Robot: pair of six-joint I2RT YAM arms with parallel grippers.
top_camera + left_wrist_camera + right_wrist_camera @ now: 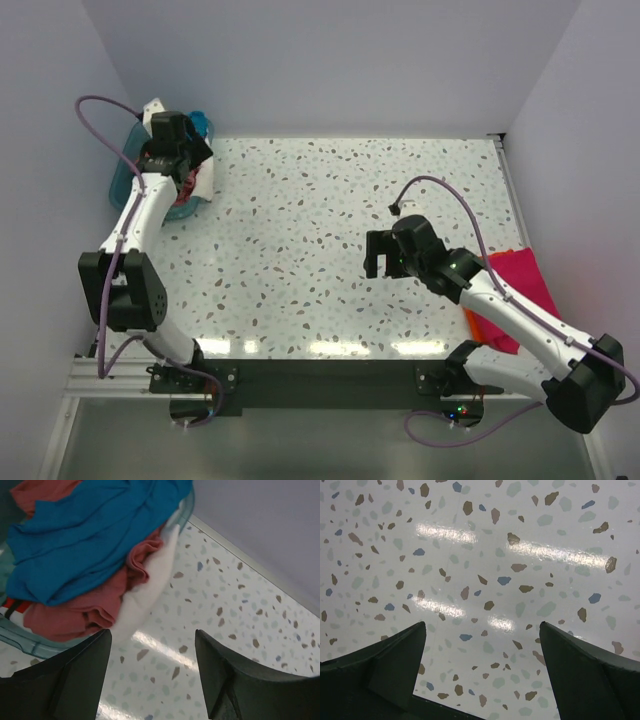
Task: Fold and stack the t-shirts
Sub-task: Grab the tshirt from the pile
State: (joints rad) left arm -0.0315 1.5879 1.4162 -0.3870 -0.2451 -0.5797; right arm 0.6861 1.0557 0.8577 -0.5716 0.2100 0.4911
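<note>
T-shirts point(192, 188) sit bunched up in a see-through teal basket point(122, 180) at the far left corner of the speckled desk point(300, 220), seen from the top. The left arm point(140, 215) reaches out over that basket. Two more shirts lie at the right edge of the desk, partly under the right arm point(510, 310): a bright pink shirt point(528, 283) lies on top, and a bit of an orange shirt point(472, 322) peeks out from under it. The right fingers point(373, 262) hang over the bare middle of the desk, well apart from both piles. From the left wrist, a big blue shirt point(85, 535) lies on top of the pile in the basket. A salmon-pink shirt point(85, 607) is squashed under it, and a white shirt point(145, 590) spills over the rim onto the desk. The left fingers point(65, 680) are spread apart with nothing between them. They are over the desk, just beside the basket, close to the white shirt but not touching it. A pale wall point(260, 520) stands behind the desk. From the right wrist, the right fingers are wide apart and hold nothing, and only the shiny speckled desk shows below them.
</note>
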